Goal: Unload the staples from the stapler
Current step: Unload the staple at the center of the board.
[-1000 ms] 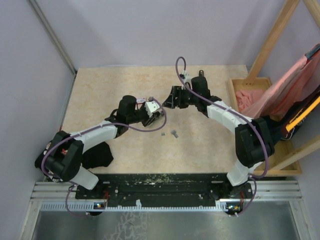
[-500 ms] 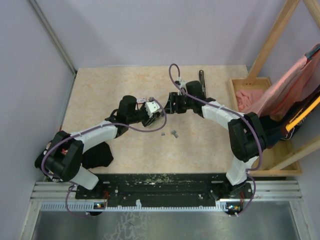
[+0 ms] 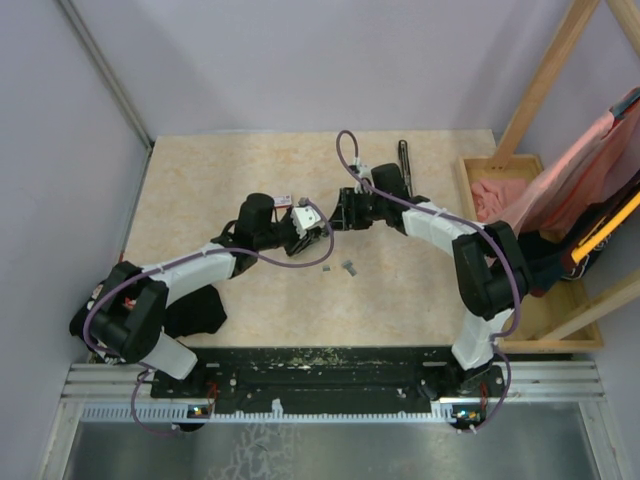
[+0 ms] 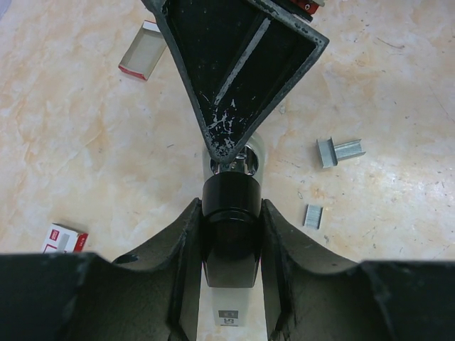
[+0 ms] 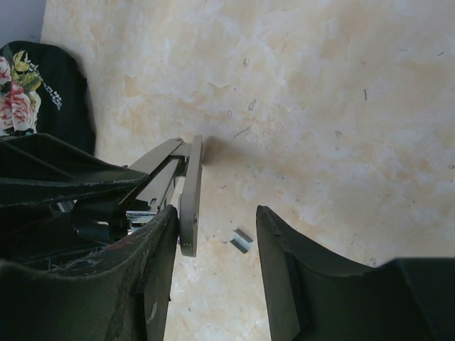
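**A:** Left gripper (image 4: pixel 230 207) – state?

**B:** Pressed together on the stapler (image 4: pixel 229 249). Both fingers clamp its black rounded end, one on each side.

**A:** Right gripper (image 5: pixel 215 217)?

**B:** Spread partway, with a clear gap between the fingers. The stapler is hinged open and its grey base stands inside that gap, close against one finger (image 5: pixel 153 277). The other finger is well clear of it. I can't tell whether the near finger actually touches the base. In the left wrist view, the tip of one black triangular right finger sits at the shiny metal part of the stapler, just ahead of the left fingers.

**A:** Where are the staples (image 4: pixel 340 150)?

**B:** Out on the desk (image 4: pixel 85 142), beside the stapler but not touching it. There are two short grey strips lying together, and one smaller piece (image 4: pixel 313 216) near them. From the top camera they lie just on the near side of the two grippers. Whether any are left in the stapler's rail, I can't tell.

**A:** Anything else on the desk?

**B:** A small red-and-white box (image 4: pixel 65 239) on the other side of the stapler. An open red-edged box tray (image 4: pixel 141 51) lies farther out on that same side. There's also a black floral cloth (image 5: pixel 39 78) by the left arm.
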